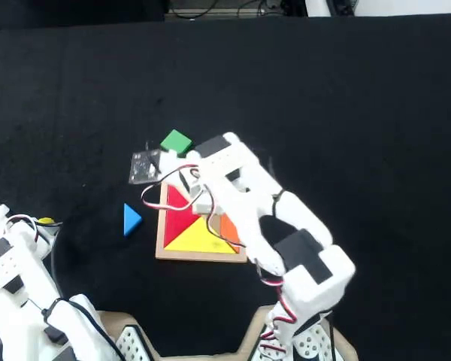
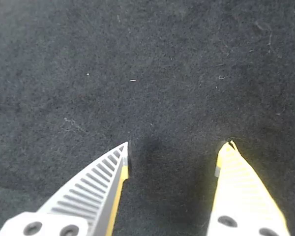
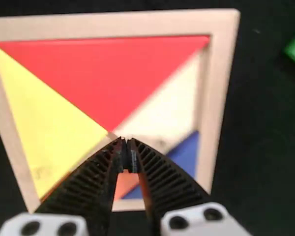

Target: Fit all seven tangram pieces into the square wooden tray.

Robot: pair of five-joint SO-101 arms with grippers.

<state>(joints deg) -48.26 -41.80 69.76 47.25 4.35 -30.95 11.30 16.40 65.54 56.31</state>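
The square wooden tray point(image 1: 160, 229) lies flat on the black cloth point(image 1: 338, 113) in front of my right arm, its sides nearly square to the table's far edge, where cables point(image 1: 210, 9) trail; being square, it has no long axis. Inside, the red triangle point(image 3: 113, 73) sets its long side along the left rim and points right to the centre; the yellow triangle point(image 3: 44, 128) runs along the near rim and points away from me; an orange piece point(image 3: 125, 183) and a dark blue piece point(image 3: 188, 155) sit beside bare wood. My right gripper point(image 3: 125, 145) hangs over the tray's centre, claw pinched narrow, holding nothing. Outside, a green square point(image 1: 176, 142) lies just beyond the tray; a blue triangle point(image 1: 131, 219) on its left points toward it. My left gripper point(image 2: 177, 147) is spread wide over bare cloth.
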